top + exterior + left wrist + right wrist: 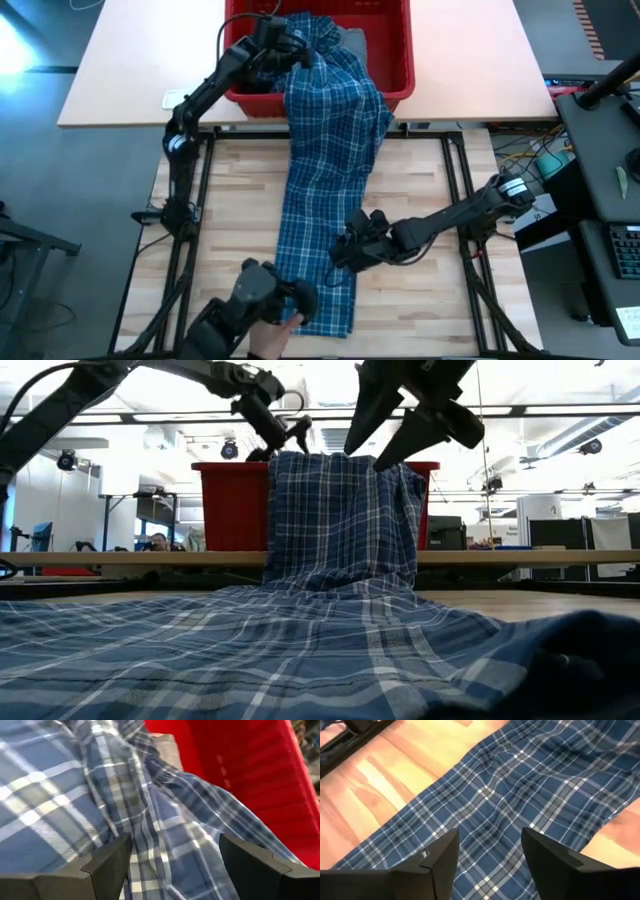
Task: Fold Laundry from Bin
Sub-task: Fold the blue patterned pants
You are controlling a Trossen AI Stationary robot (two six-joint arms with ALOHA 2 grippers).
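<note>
Shirt: A blue-and-white plaid shirt (325, 190) runs in one long band from the red bin (390, 50) at the far edge, over the rim, and down the wooden table (430, 200) toward the near edge. Its upper part is bunched and twisted at the rim; its lower part lies fairly flat.

Bin: It stands on a paler surface just beyond the table. A strip of light grey garment (352, 40) shows inside, beside the shirt.

Left gripper: The left gripper (298, 52) is at the bin's rim, over the bunched top of the shirt. Its fingers stand wide apart with plaid cloth between them, gripping nothing.

Right gripper: The right gripper (345, 250) is well above the shirt's flat lower part, near its right edge. Its fingers are spread and nothing is held; the tips do not touch the cloth.

Step in hand: As judged, getting the whole shirt out of the bin and flat on the table.

How to do it well: Close your left fingers on a single layer near the collar or shoulder, not on the whole twist. Lift it clear of the rim before drawing toward the table, so the cloth does not snag or drag the bin. Keep your right gripper ready to pin or smooth the lower part.

Near edge: A dark device (255, 300) with a person's hand (268, 342) sits by the shirt's hem.
</note>
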